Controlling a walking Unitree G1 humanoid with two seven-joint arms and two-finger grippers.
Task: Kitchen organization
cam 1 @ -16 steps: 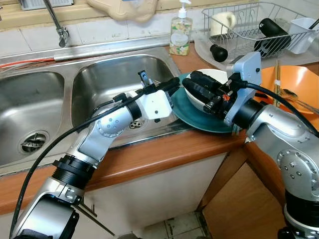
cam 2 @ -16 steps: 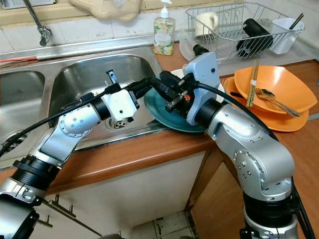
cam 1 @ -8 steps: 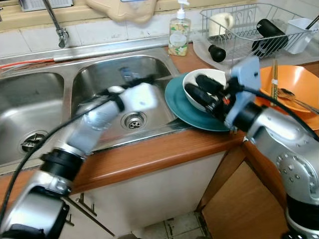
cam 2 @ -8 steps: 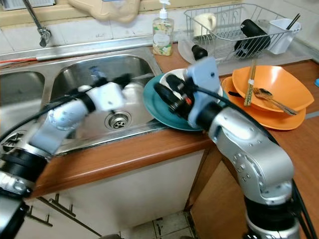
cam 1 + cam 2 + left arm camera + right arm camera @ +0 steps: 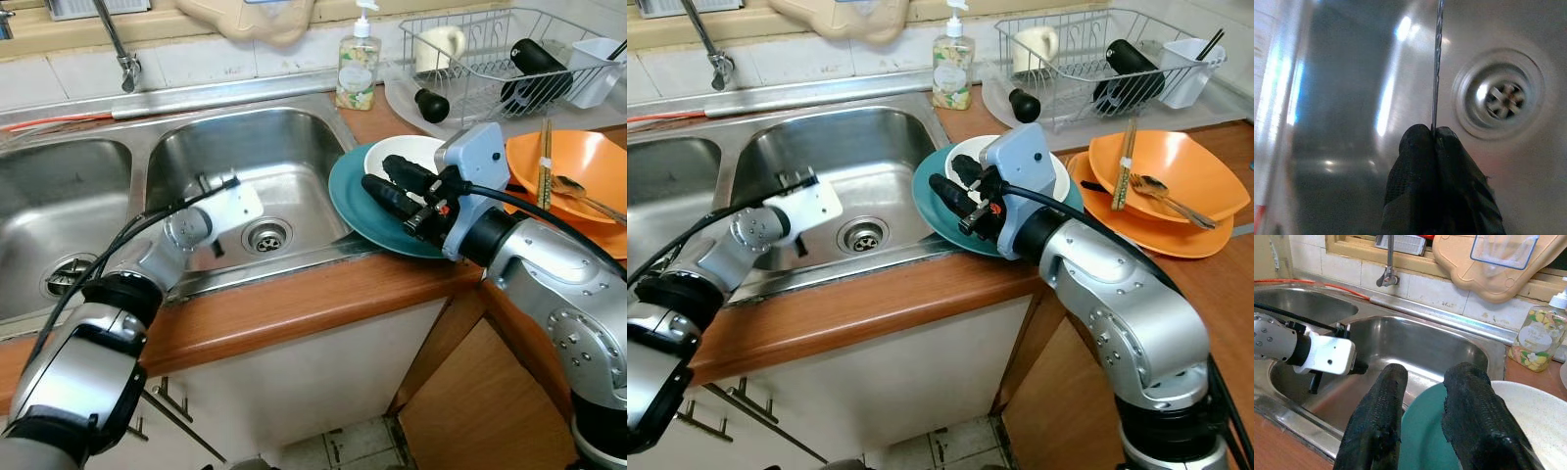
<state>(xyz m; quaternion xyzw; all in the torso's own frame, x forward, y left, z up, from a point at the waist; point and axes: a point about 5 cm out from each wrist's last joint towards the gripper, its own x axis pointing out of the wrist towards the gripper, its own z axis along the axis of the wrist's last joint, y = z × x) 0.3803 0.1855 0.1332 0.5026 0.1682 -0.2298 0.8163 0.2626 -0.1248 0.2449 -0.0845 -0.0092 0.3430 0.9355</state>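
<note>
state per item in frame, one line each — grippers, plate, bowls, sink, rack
left gripper: shut on a thin metal utensil, down in the right sink basin
right gripper: open, over the teal plate
white bowl: upright on teal plate
orange bowl: holds chopsticks, spoon
dish rack: loaded

- The left pincer [image 5: 214, 245] reaches down into the sink [image 5: 284, 147], beside the drain [image 5: 265, 235].
- The right pincer [image 5: 387, 186] hovers over a teal plate [image 5: 358, 211], with a white bowl [image 5: 416, 154] just behind.
</note>
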